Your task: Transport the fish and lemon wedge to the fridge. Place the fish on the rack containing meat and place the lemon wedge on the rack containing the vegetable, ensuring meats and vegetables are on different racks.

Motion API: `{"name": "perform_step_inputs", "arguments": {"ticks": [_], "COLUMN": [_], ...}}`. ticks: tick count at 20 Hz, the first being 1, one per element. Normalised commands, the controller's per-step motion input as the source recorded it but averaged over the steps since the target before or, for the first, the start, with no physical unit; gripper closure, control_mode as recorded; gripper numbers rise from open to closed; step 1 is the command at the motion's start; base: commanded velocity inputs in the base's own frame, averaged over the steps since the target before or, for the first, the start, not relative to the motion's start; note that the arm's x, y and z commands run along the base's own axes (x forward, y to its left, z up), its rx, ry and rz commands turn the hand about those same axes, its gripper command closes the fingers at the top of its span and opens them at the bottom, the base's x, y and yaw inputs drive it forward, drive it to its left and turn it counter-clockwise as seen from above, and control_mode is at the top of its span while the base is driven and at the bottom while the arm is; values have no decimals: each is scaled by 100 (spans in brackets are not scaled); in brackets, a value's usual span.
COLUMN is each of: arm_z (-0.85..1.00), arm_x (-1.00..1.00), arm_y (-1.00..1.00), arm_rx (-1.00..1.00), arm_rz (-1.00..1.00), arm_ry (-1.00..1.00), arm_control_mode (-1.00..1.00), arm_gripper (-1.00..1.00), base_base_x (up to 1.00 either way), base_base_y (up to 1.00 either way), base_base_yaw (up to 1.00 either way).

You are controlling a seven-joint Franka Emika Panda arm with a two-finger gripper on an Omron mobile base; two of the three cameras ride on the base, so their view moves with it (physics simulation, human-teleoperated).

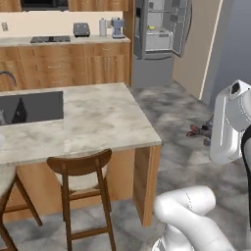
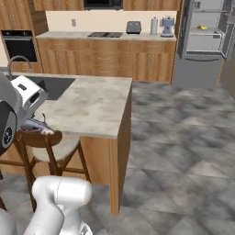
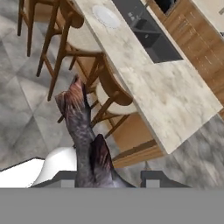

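The fish (image 3: 82, 124), slim and dark grey-brown, hangs between my fingers with its tail pointing away from the hand. My gripper (image 3: 107, 181) is shut on the fish, out over the floor beside the island. From the left base the gripper (image 1: 202, 132) shows at the right, with the fish (image 1: 193, 131) sticking out. From the right base the fish (image 2: 36, 126) pokes out under the white hand. The fridge (image 1: 159, 29) (image 2: 202, 32) stands far back with its doors open. A small yellow item (image 2: 203, 27) lies on a shelf, too small to identify. The lemon wedge and the meat are hidden.
The stone-topped island (image 1: 98, 117) with a dark sink (image 1: 32, 107) lies to my left. Wooden stools (image 1: 83, 179) stand along its near side. A pale round plate (image 3: 106, 16) sits on the island top. Grey tiled floor (image 2: 183, 137) runs to the fridge.
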Motion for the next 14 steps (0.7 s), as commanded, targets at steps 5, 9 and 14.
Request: {"name": "perform_step_inputs", "arguments": {"ticks": [5, 9, 14], "arm_z": [0, 0, 0], "arm_x": [0, 0, 0], "arm_y": [0, 0, 0], "arm_rx": [0, 0, 0], "arm_rz": [0, 0, 0], "arm_ry": [0, 0, 0], "arm_control_mode": [100, 100, 100], "arm_gripper": [100, 100, 100], "base_base_x": [2, 18, 39], "base_base_y": [-100, -100, -100], "base_base_yaw": [0, 0, 0]}}
